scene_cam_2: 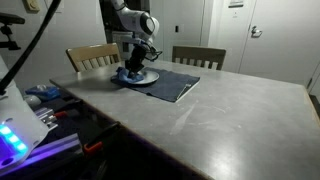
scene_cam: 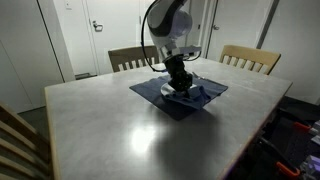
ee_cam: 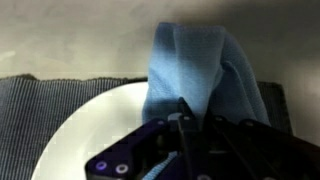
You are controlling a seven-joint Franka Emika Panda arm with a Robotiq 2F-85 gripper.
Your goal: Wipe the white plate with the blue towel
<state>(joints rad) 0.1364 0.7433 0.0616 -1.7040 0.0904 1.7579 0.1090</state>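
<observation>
The white plate [ee_cam: 95,125] lies on a dark placemat [scene_cam: 150,92] on the grey table. It shows as a pale disc in an exterior view [scene_cam_2: 148,78] and is mostly hidden by the towel in the other [scene_cam: 178,98]. The blue towel [ee_cam: 195,65] lies bunched over the plate's right side; it also shows in both exterior views [scene_cam: 200,94] [scene_cam_2: 128,74]. My gripper [ee_cam: 185,115] points down onto the plate and is shut on the blue towel, pressing it against the plate; it shows in both exterior views [scene_cam: 178,84] [scene_cam_2: 135,67].
The placemat [scene_cam_2: 175,85] sits at the table's far side. Wooden chairs stand behind the table [scene_cam: 130,58] [scene_cam: 250,58]. Another chair back [scene_cam: 15,135] is at the near corner. Cluttered gear [scene_cam_2: 45,105] lies beside the table edge.
</observation>
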